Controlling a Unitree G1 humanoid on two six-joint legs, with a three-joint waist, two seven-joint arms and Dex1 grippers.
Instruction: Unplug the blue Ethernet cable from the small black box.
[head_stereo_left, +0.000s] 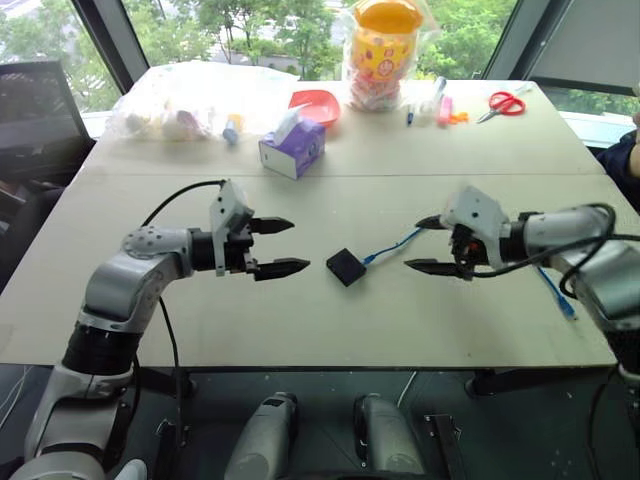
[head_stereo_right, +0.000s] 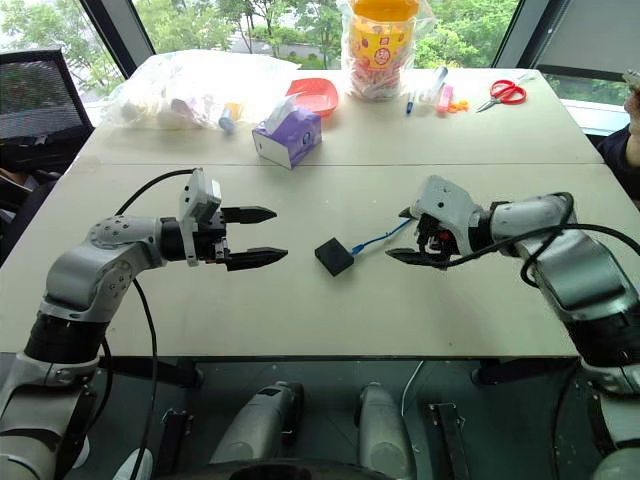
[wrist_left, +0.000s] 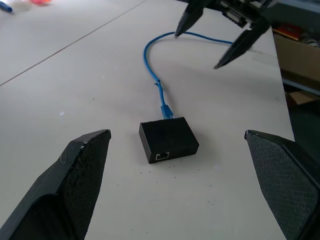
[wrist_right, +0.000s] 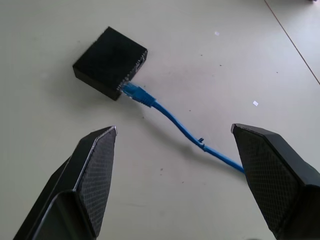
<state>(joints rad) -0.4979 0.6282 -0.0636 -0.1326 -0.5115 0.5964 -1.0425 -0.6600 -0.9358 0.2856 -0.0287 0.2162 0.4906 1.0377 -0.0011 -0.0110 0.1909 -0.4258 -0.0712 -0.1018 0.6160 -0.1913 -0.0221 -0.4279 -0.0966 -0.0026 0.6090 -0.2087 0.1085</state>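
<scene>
Left claw (head_stereo_left: 285, 246) at centre-left of frame, fingers apart, empty, pointing toward small black box (head_stereo_left: 345, 267) at frame centre on counter (head_stereo_left: 300, 320). Blue Ethernet cable (head_stereo_left: 392, 246) plugged into box, trailing right. Right claw (head_stereo_left: 428, 244) spread, empty, straddling cable.

My head cameras look forward and down over the counter (head_stereo_left: 330, 320) from a distance. Both wrist cameras sit close, facing each other across the small black box (wrist_left: 168, 139) and blue Ethernet cable (wrist_right: 185, 131).
</scene>
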